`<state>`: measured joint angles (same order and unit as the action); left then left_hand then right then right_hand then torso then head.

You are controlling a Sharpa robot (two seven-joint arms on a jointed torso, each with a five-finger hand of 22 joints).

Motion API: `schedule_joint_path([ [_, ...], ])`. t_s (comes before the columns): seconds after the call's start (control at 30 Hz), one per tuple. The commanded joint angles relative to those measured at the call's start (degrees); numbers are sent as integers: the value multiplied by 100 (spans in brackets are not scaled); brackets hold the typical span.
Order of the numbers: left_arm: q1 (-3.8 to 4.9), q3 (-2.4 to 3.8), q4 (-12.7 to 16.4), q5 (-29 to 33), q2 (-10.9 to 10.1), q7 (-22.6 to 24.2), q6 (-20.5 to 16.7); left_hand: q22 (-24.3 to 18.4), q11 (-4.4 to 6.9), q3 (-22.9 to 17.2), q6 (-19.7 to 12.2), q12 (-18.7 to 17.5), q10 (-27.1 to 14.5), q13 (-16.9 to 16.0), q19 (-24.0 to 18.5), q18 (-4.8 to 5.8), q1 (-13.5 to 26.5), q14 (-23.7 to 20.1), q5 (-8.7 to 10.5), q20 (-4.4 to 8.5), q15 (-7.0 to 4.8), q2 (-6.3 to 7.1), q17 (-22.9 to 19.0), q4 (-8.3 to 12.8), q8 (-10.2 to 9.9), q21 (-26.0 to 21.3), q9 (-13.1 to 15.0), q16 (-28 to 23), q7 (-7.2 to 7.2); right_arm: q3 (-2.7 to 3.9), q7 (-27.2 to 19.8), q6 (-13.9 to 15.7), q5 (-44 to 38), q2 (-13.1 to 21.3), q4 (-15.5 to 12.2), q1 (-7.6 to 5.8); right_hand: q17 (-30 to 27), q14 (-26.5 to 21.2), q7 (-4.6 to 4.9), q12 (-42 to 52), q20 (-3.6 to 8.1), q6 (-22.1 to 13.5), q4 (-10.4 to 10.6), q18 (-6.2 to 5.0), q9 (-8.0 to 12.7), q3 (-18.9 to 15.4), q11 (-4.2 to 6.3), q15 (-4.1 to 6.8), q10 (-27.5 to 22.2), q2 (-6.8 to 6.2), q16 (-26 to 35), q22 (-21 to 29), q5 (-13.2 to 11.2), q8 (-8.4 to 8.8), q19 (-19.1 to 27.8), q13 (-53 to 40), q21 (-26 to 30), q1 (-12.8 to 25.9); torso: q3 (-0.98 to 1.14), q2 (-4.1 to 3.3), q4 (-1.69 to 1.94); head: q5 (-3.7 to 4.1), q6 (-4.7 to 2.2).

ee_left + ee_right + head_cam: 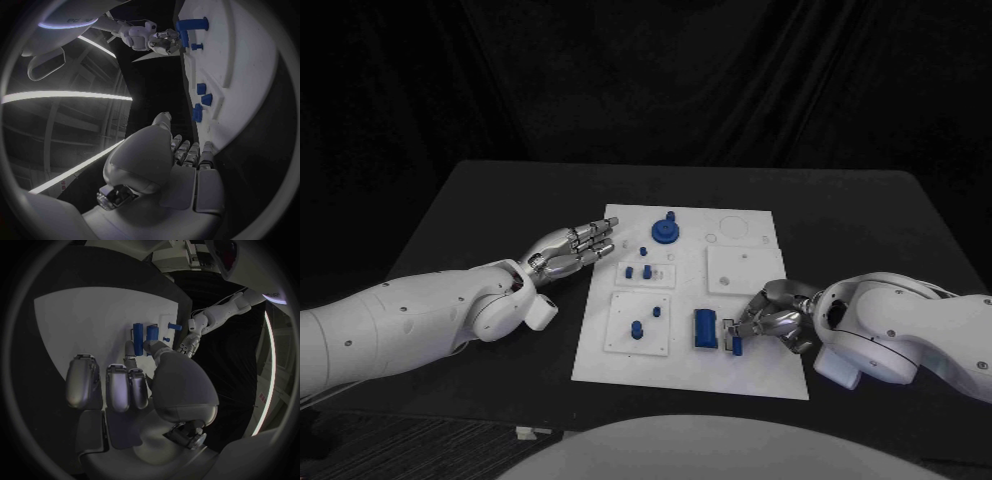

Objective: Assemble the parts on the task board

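Since the right hand sits at the board's near right edge, we read the coming move as its own:

Nearer hand: the right hand (773, 322) is at the near right of the task board (733, 375), touching or just beside the parts there; the left hand (574, 247) hovers off the board's left edge, well apart from them.

Key part: a small blue peg (736, 345) lies just in front of the right hand's fingertips, with the larger blue block (707, 330) just beside it, further in on the board.

Long axis: we judge the block to run from the near side to the far side of the board, and the peg to lie the same way.

Right hand state: its fingers curl in around the peg; in the head view we think it pinches the peg, but the contact is too small to be sure.

Left hand state: open, fingers stretched out together, holding nothing.

Other parts: a round blue knob (665, 231) stands at the far middle of the board; small blue pieces (639, 271) lie in the middle left.

Surface: the black surface (488, 200) carries the board.

Next move, in our judgement: a short carry of the peg leftward toward the block.
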<state>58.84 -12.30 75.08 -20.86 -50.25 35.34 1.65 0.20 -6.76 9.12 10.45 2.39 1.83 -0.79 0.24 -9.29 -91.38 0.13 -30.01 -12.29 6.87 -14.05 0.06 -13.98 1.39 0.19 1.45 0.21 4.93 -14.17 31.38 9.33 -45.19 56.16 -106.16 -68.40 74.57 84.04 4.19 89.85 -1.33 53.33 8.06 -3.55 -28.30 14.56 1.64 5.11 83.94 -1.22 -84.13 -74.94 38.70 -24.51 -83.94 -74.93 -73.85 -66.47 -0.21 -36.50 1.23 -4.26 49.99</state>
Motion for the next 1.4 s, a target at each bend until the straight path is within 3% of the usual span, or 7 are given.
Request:
schedule_joint_path([
  [0.03, -22, -6, 6, 5, 15, -47, 75, 6, -14, -38, 6, 35, 14, -7, 9, -43, -46, -13, -31, -44, 15, 0, -6, 5, 19, 12, 8, -21, 46, 0, 289, -56, 244, -34, 43, -9, -13, 334, -179, 15, 41, 200, 34, -14, -20, 1, 25, 33, 606, -19, 13, -1016, -118, 33, -33, -1507, 26, 75, -2, -4, 2, 5, 1],
  [0.53, -23, -6, 0, 5, 20, -62, 91, 6, -14, -51, 41, 37, 16, -7, 10, -47, -40, -13, -31, -46, 13, 0, -6, 10, 26, 13, 13, -21, 90, 0, 221, 113, -53, -164, 189, -10, -117, 312, -139, 15, 25, 74, 123, -39, -63, -50, -9, 9, 606, -83, 61, -978, -632, 102, 14, -1507, 156, 227, -3, -4, 3, -5, 1],
  [0.8, -24, -6, -3, 5, 22, -75, 98, 6, -10, -60, 60, 36, 15, -6, 9, -49, -37, -13, -33, -48, 14, 1, -6, 15, 29, 13, 15, -21, 119, 0, 149, 148, -138, -222, 225, -10, -155, 305, -89, 15, -16, -132, 151, -81, -185, -159, -57, -33, 606, -130, 84, -916, -1064, 6, 100, -1507, 375, 262, 0, -8, 2, -8, 1],
  [1.07, -26, -6, -9, 5, 28, -104, 109, 6, -9, -65, 68, 36, 15, -6, 10, -49, -38, -13, -36, -49, 14, 1, -6, 19, 30, 13, 16, -21, 131, 0, 110, 167, -274, -247, 248, -9, -197, 294, -65, 15, -30, -240, 154, -95, -237, -218, -78, -50, 606, -159, 104, -897, -1201, -34, 126, -1507, 447, 265, -2, -4, 0, -16, 1],
  [1.1, -26, -6, -9, 5, 29, -109, 110, 6, -9, -65, 68, 36, 15, -6, 10, -49, -38, -13, -36, -49, 14, 1, -6, 19, 30, 13, 16, -21, 131, 0, 111, 159, -294, -248, 248, -9, -203, 292, -47, 15, -46, -330, 180, -95, -286, -281, -94, -64, 606, -171, 107, -895, -1383, -87, 132, -1507, 464, 296, -2, -4, 0, -17, 1],
  [1.23, -28, -6, -10, 5, 29, -124, 113, 6, -8, -77, 80, 34, 13, -6, 10, -51, -43, -13, -42, -52, 16, 1, -6, 31, 32, 13, 17, -21, 155, 0, 130, 93, -338, -254, 247, -9, -213, 289, -20, 15, -65, -477, 221, -98, -375, -407, -120, -88, 606, -199, 112, -894, -1721, -206, 133, -1507, 480, 341, 0, -4, 0, -13, 1],
  [1.4, -31, -6, -10, 5, 30, -138, 115, 6, -8, -77, 80, 34, 13, -6, 10, -51, -43, -13, -42, -52, 16, 1, -6, 31, 32, 13, 17, -21, 155, 0, 159, -50, -439, -263, 250, -8, -234, 283, -9, 15, -84, -614, 311, -102, -461, -662, -133, -102, 606, -284, 121, -892, -2464, -357, 135, -1507, 506, 465, -2, -4, 1, -14, 1],
])
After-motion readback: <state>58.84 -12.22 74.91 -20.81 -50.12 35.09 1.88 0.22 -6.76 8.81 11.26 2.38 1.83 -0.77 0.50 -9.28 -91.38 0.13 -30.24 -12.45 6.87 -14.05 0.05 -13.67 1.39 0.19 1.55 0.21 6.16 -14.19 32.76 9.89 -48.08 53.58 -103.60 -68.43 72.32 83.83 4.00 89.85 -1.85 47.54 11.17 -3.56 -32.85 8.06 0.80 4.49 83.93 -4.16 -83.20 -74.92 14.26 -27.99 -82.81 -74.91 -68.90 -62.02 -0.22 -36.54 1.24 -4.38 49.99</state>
